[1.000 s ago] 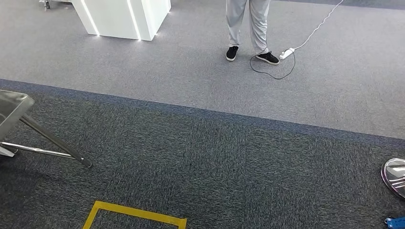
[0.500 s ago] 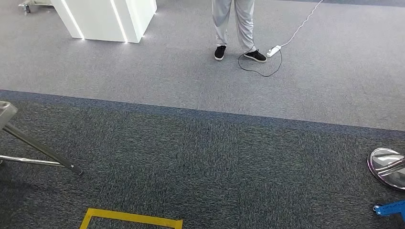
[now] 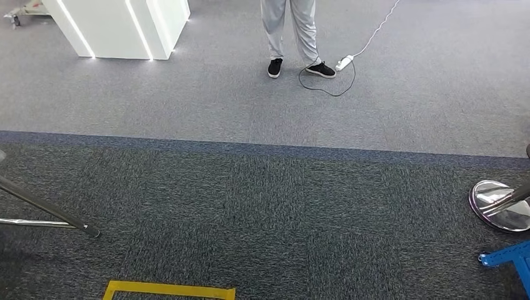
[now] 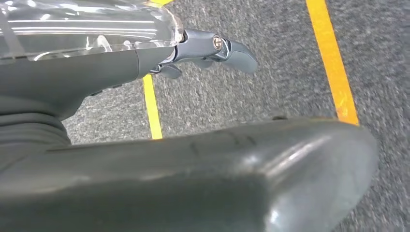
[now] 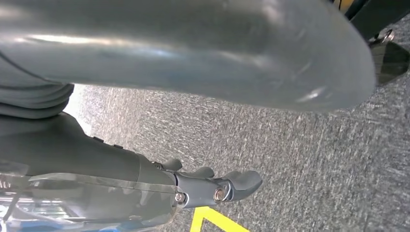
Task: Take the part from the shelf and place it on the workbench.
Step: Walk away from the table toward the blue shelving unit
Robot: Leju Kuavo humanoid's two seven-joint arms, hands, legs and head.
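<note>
Fingers (image 4: 237, 50) of both hands hang over carpet (image 3: 250, 200), holding nothing.

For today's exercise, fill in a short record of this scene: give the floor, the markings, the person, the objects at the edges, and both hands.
floor: grey carpet, lighter band beyond
marking: yellow tape on the carpet
person: legs and black shoes, standing by a white power strip
far left: white lit cabinet
right edge: chrome round base, blue frame
left hand: holds nothing, above the carpet
right hand: holds nothing, above the carpet
</note>
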